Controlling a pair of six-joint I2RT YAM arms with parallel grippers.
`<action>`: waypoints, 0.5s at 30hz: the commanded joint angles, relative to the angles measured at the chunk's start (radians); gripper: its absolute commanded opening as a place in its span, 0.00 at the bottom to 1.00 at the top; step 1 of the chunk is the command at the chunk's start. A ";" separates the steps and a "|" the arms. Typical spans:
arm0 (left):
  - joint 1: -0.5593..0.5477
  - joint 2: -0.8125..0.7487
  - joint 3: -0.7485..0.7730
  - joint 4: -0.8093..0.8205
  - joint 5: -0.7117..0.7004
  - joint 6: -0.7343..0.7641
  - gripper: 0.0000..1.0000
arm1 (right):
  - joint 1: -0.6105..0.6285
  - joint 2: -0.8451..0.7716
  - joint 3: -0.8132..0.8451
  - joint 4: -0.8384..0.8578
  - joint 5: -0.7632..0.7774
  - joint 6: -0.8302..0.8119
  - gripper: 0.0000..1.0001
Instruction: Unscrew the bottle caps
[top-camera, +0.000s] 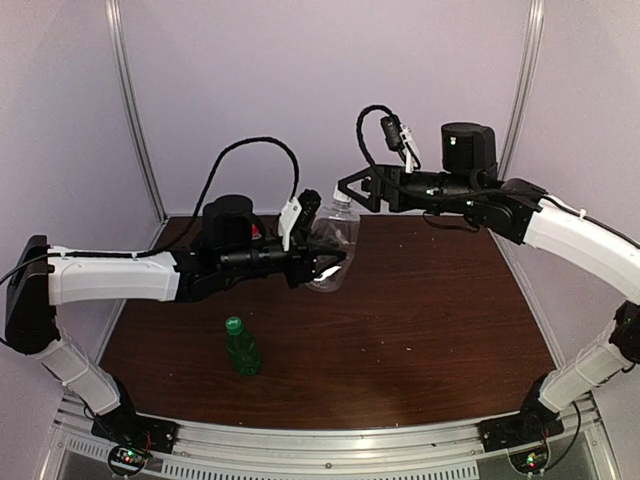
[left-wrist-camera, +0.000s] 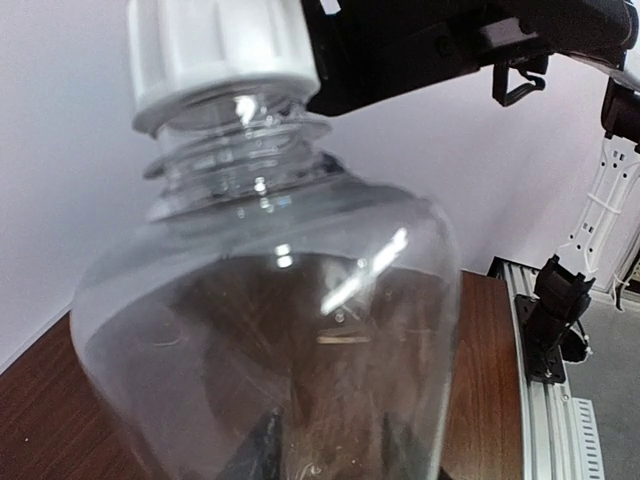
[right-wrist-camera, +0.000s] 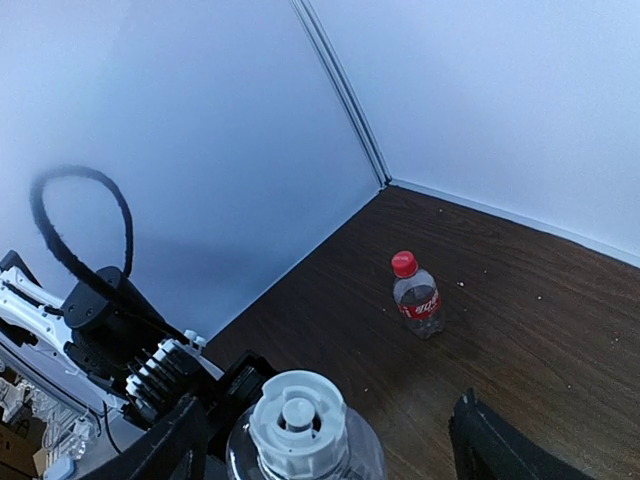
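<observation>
The left gripper (top-camera: 325, 262) is clenched on the lower body of the wide clear bottle (top-camera: 335, 245) and holds it off the bench (top-camera: 440, 310), over its far half, neck up and leaning a little. The white cap (right-wrist-camera: 297, 418) lies between the fingers (right-wrist-camera: 175, 450) of the right gripper (top-camera: 347, 192), which stand apart on either side with a gap to each, so that gripper is released. The bottle's long axis runs nearly along the right wrist's line of sight, so the right arm is placed for the next twist. Only the right wrist view shows those gaps, and the whole red-label bottle (right-wrist-camera: 418, 300), red cap (right-wrist-camera: 403, 263) on, near the far left corner. The overhead view alone shows the green bottle (top-camera: 241, 347), capped, near the front left.
</observation>
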 joint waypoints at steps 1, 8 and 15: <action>-0.006 0.003 0.040 0.013 -0.042 -0.010 0.35 | 0.025 0.033 0.051 -0.010 0.059 0.016 0.80; -0.006 0.004 0.040 0.005 -0.051 -0.006 0.35 | 0.030 0.057 0.059 -0.003 0.044 0.005 0.53; -0.006 0.002 0.037 0.001 -0.053 -0.003 0.35 | 0.030 0.048 0.040 0.020 0.025 -0.018 0.29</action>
